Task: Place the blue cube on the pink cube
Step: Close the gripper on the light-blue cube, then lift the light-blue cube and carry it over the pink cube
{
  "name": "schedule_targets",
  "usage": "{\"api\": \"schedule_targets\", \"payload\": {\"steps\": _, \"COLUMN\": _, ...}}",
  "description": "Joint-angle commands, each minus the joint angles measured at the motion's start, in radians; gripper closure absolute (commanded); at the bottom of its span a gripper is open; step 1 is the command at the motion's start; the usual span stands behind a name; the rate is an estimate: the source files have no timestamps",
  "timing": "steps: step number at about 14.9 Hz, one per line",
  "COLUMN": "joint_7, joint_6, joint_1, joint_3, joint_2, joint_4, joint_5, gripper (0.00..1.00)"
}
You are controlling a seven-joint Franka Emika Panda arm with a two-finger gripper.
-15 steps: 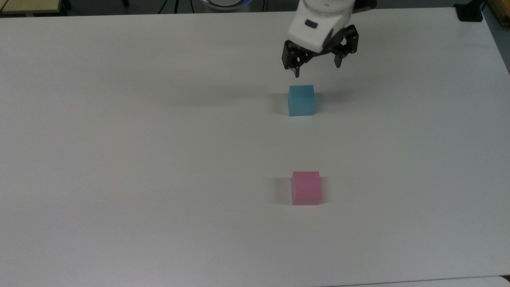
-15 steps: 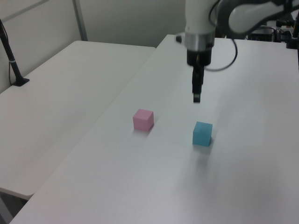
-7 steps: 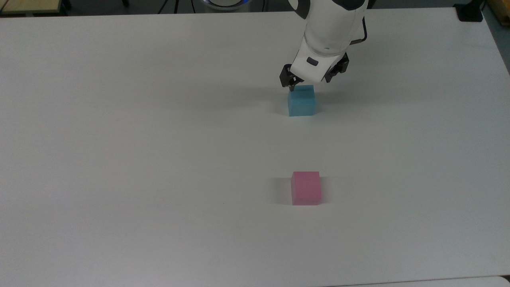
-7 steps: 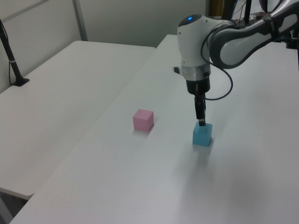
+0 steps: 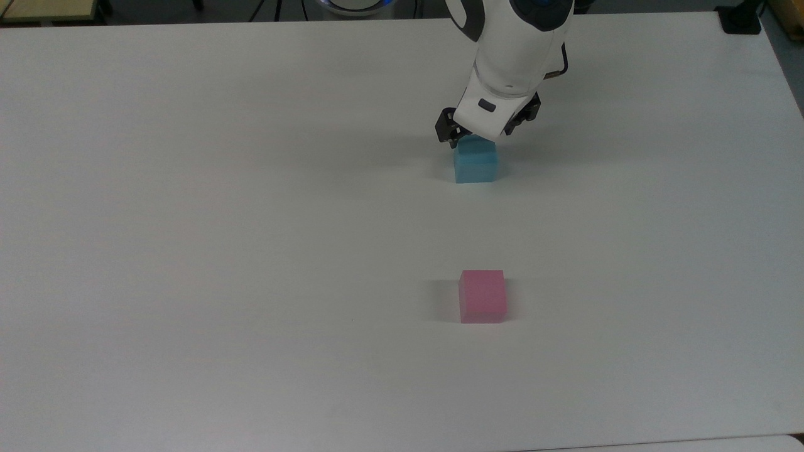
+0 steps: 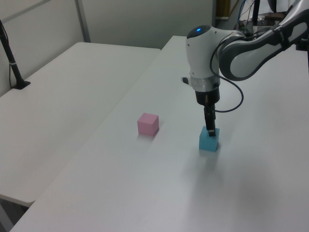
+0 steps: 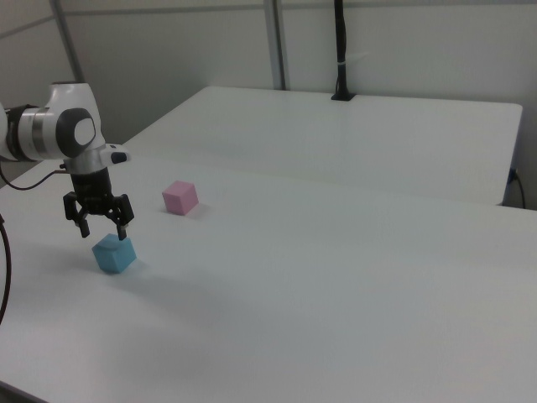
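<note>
The blue cube [image 5: 476, 164] rests on the white table [image 5: 251, 251], toward the top view's upper middle. My gripper [image 5: 482, 134] hangs directly over it, open, one finger on each side of the cube's top. In the right view the gripper [image 7: 102, 230] has its fingertips [image 7: 122, 232] level with the upper edge of the blue cube [image 7: 113, 253]; nothing is gripped. In the left view the gripper [image 6: 211, 131] meets the top of the blue cube [image 6: 209, 140]. The pink cube [image 5: 482, 296] [image 6: 147, 123] [image 7: 179, 197] sits apart from the blue one, untouched.
A second white table [image 6: 63, 96] adjoins this one, with a black post [image 6: 10, 55] clamped at its far edge. The same black post [image 7: 340, 50] rises at the back of the right view. A black clamp [image 5: 738, 20] sits at the table's corner in the top view's upper right.
The gripper has come down from well above the table to the blue cube's top, staying open. Both cubes are where they were.
</note>
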Motion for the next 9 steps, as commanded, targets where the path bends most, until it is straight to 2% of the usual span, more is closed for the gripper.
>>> {"api": "schedule_targets", "payload": {"steps": 1, "joint_7": 0.009, "joint_6": 0.073, "joint_1": 0.014, "joint_3": -0.008, "joint_2": 0.007, "joint_4": -0.037, "joint_5": -0.014, "gripper": 0.00}}
{"api": "schedule_targets", "payload": {"steps": 6, "joint_7": 0.021, "joint_6": 0.116, "joint_1": 0.016, "joint_3": -0.008, "joint_2": 0.050, "joint_4": -0.038, "joint_5": -0.015, "gripper": 0.00}}
{"api": "schedule_targets", "payload": {"steps": 9, "joint_7": 0.021, "joint_6": 0.116, "joint_1": 0.016, "joint_3": -0.006, "joint_2": 0.061, "joint_4": -0.038, "joint_5": -0.028, "gripper": 0.23}}
